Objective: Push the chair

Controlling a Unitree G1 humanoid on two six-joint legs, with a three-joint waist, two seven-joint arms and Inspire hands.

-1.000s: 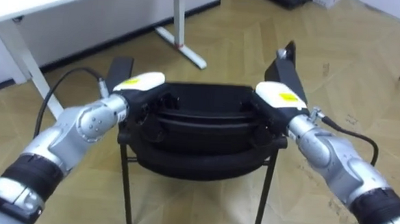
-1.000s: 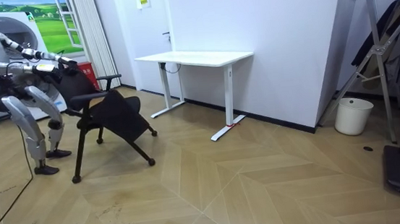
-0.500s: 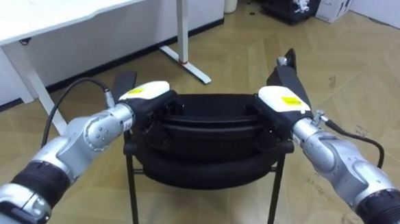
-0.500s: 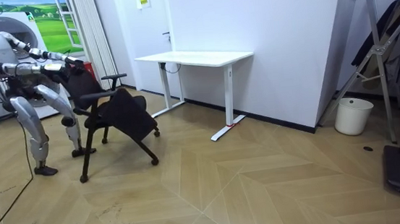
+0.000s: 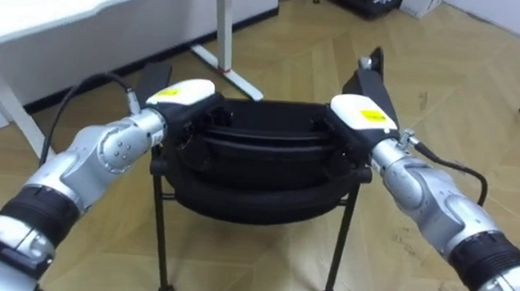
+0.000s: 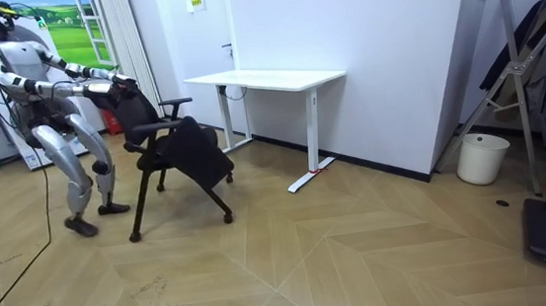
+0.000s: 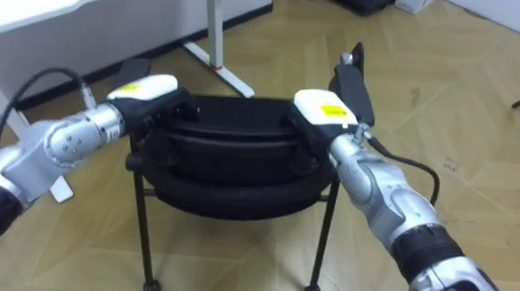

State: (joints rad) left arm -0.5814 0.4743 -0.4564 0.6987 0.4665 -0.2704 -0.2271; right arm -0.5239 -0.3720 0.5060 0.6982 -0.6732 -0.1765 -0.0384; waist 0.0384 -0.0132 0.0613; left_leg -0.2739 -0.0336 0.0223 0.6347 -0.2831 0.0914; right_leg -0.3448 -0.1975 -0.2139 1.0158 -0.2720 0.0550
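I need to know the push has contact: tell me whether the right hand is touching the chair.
Touching. The left eye view shows the right hand laid on the top corner of the chair back, with no gap between them.

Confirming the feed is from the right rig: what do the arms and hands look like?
The left arm and right arm are rounded silver shells, with ribbed black sleeves nearer the elbows. The left hand and right hand each carry a white back plate with a yellow label. A thin black cable loops off the left wrist; another curves off the right.
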